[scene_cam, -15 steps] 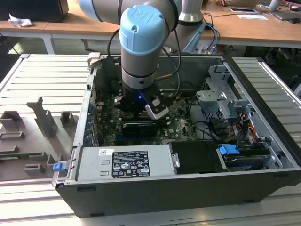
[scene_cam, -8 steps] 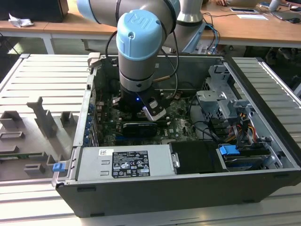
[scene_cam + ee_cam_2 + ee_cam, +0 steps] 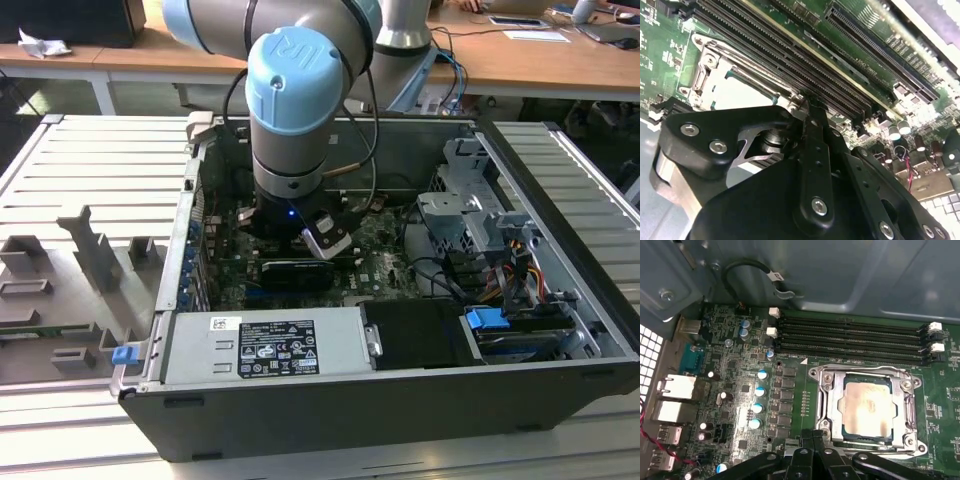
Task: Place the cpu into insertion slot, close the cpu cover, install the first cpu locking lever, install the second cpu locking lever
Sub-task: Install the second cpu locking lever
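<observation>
While the black gripper hangs at the socket's edge | pale square metal-topped cpu lies in the silver-rimmed insertion slot, thin silvery cpu cover down | jaws: shut, empty

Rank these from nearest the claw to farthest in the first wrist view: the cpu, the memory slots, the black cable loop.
1. The cpu, seated in its socket just beyond the claw.
2. The memory slots, past the socket.
3. The black cable loop, up on the case wall.
</observation>
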`<move>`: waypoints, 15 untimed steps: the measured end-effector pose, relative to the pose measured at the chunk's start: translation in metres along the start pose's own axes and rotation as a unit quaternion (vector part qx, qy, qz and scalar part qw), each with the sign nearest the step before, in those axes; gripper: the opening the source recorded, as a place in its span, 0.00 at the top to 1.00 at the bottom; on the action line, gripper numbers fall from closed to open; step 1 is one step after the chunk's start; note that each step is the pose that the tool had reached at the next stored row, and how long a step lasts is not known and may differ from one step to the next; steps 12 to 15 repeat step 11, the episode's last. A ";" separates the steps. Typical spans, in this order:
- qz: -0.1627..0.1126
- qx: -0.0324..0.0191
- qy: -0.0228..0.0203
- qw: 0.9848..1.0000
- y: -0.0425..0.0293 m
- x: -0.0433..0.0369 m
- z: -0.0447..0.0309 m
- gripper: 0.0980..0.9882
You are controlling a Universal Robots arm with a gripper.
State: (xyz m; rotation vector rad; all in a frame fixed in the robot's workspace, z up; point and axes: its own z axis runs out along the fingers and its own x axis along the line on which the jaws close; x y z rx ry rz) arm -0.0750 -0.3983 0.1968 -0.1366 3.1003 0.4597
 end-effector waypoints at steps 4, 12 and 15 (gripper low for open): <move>0.000 0.000 0.000 1.000 0.0028 0.0002 -0.0090 0.99; 0.000 -0.001 0.000 1.000 0.0062 0.0000 -0.0200 0.99; 0.000 -0.001 0.000 1.000 0.0062 0.0000 -0.0200 0.99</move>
